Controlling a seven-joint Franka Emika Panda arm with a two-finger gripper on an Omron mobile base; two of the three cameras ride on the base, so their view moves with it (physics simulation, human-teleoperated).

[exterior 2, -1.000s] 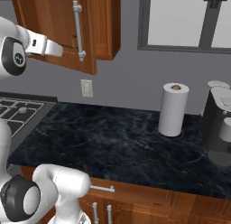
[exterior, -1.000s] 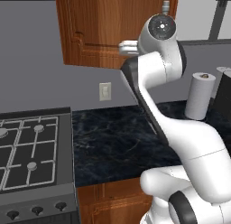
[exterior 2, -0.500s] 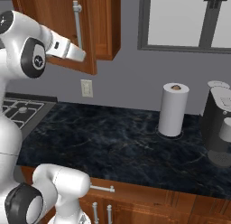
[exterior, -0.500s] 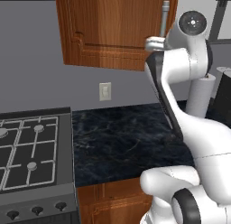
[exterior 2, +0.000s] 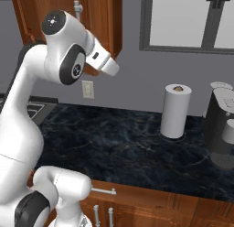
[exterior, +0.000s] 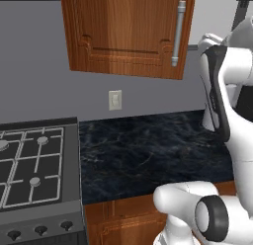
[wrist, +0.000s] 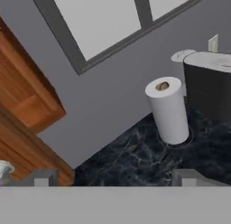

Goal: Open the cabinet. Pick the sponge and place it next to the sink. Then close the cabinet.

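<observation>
Since the earlier frames, the arm has swung right, off the cabinet (exterior: 131, 31) front, whose door is ajar; the sponge is presumably inside. Gripper (wrist: 115, 177) fingers stand apart, holding nothing, facing the paper roll (wrist: 168, 109), not the handle (exterior: 178, 33).

The cabinet (exterior: 128, 34) hangs on the grey wall above the dark table, a reddish-brown wooden box. Its raised-panel door is partly open. A long vertical silver bar handle (exterior: 178, 33) runs down the door's right side.
</observation>
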